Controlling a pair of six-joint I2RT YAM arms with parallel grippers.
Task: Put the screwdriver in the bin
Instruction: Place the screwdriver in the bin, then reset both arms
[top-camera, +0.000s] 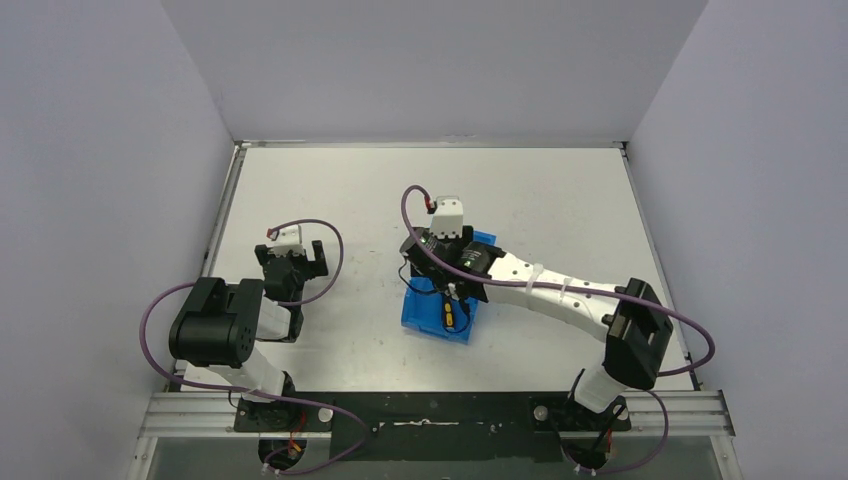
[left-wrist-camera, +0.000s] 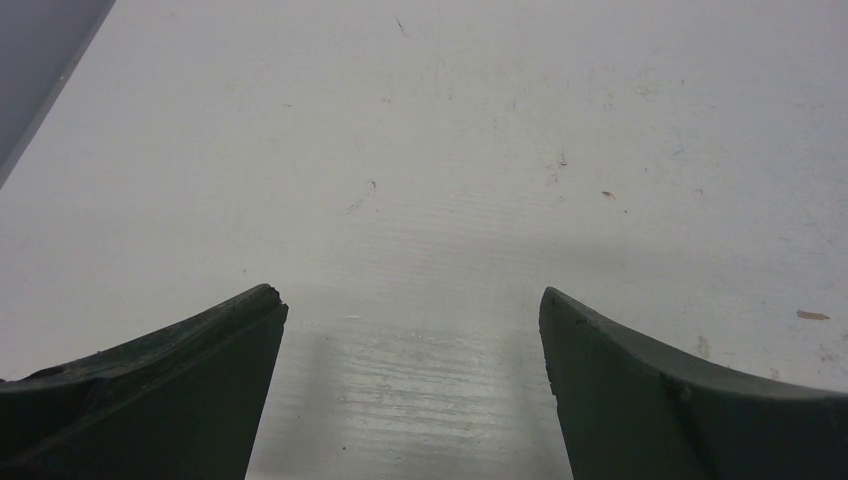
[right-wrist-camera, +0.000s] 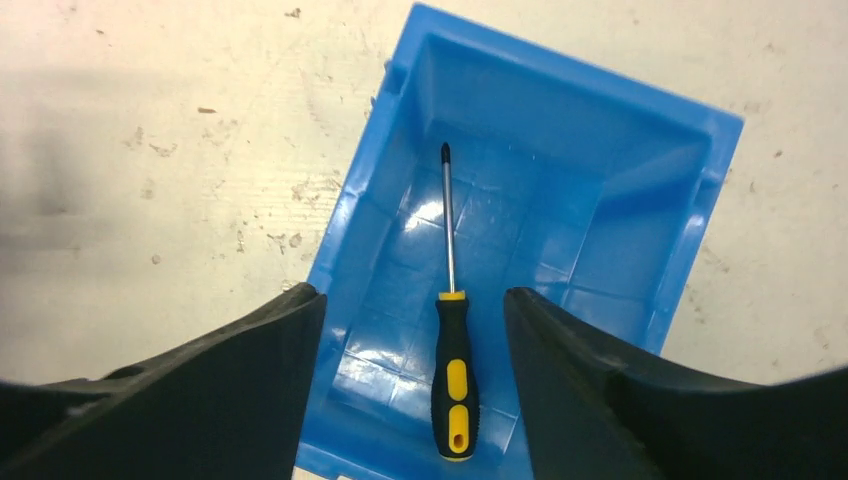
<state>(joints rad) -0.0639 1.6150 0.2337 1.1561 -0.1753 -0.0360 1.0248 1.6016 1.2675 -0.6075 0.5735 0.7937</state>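
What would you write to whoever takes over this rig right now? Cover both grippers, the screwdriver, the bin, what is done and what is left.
Left gripper: open, empty, over the table.
Right gripper: open above the bin, not touching the screwdriver.
Screwdriver: lying flat on the bin floor.
Done: screwdriver is in the bin.
Left: probably only lifting the right arm clear.

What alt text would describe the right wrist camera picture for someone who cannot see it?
A yellow-and-black screwdriver lies flat inside a blue bin, seen from above between the open dark fingers of the right gripper.
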